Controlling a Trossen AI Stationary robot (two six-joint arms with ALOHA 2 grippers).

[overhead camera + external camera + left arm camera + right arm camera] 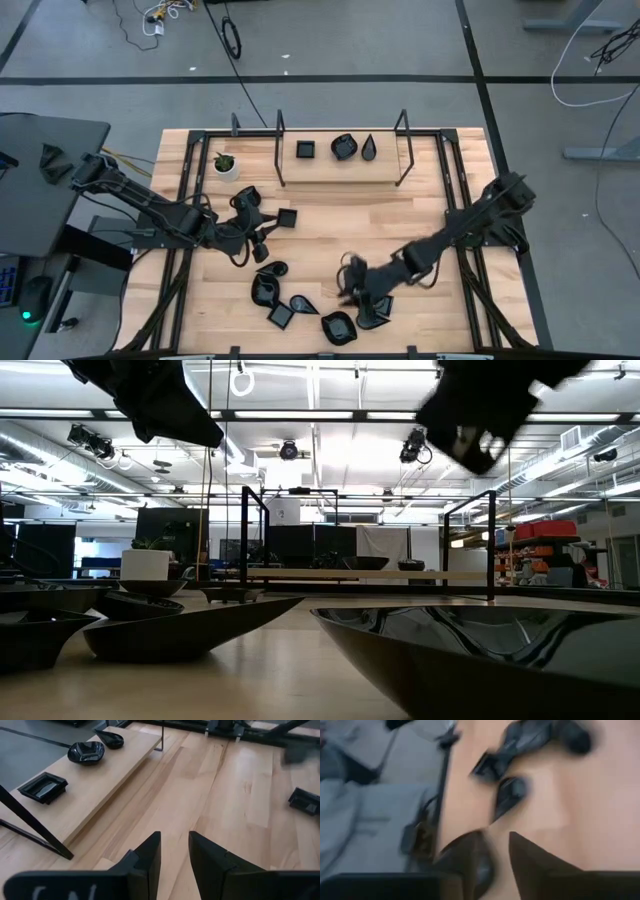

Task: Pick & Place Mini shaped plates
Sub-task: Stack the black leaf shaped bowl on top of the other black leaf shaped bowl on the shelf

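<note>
Three glossy black mini shaped plates (340, 148), one square, one rounded and one teardrop, sit on the raised wooden shelf (340, 160) at the desk's (330, 240) far side; more cluster well in front of the shelf. A small white pot (227, 166) stands beside the shelf's end. The left hand (174, 851) is narrowly parted and empty. The right hand (495, 851) hovers among the near cluster; its grip cannot be told.
</note>
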